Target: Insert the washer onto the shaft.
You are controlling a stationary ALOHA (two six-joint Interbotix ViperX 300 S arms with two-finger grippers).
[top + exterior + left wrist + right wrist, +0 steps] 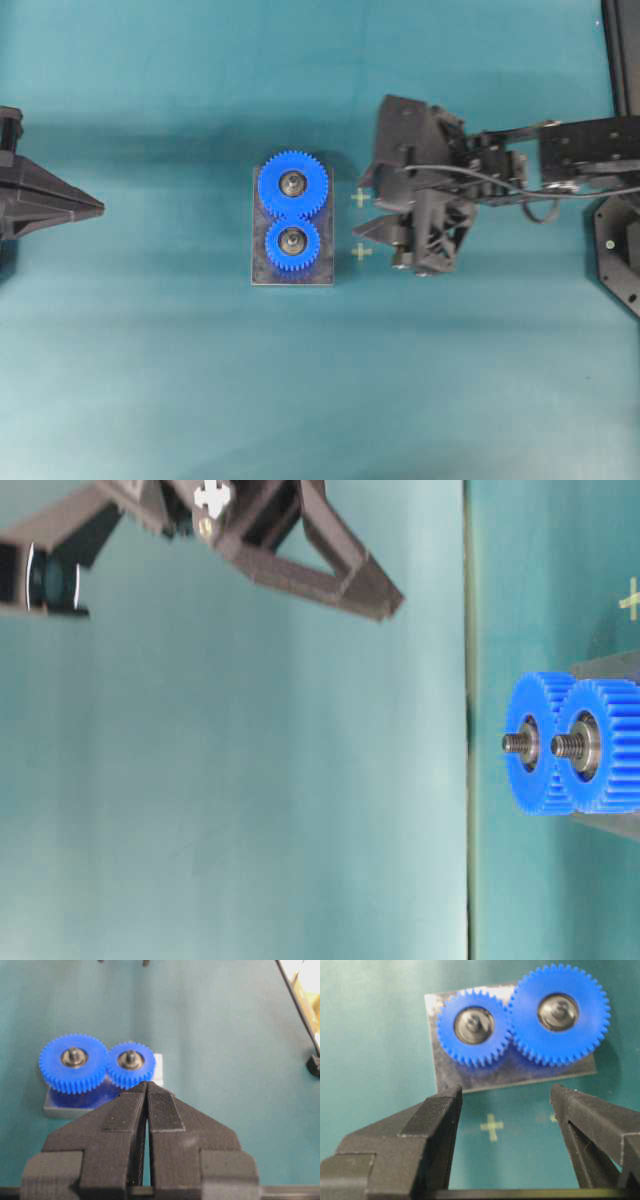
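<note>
A grey base plate [262, 275] carries a large blue gear [293, 184] and a small blue gear [292, 243], each on an upright threaded shaft [513, 743]. A metal ring lies round each shaft [474, 1024] on the gear's face; I cannot tell whether either ring is the washer. My right gripper [362, 207] stands open just right of the plate, well above the cloth, with nothing between its fingers [447, 1105]. My left gripper [100, 207] is shut and empty at the far left, raised well above the table [395, 602]. In the left wrist view its tip [147, 1083] points at the small gear [131, 1064].
Two yellow cross marks [360, 197] [361, 252] sit on the teal cloth between the plate and the right gripper; one shows between the open fingers [491, 1126]. Black frame parts [620, 250] stand at the right edge.
</note>
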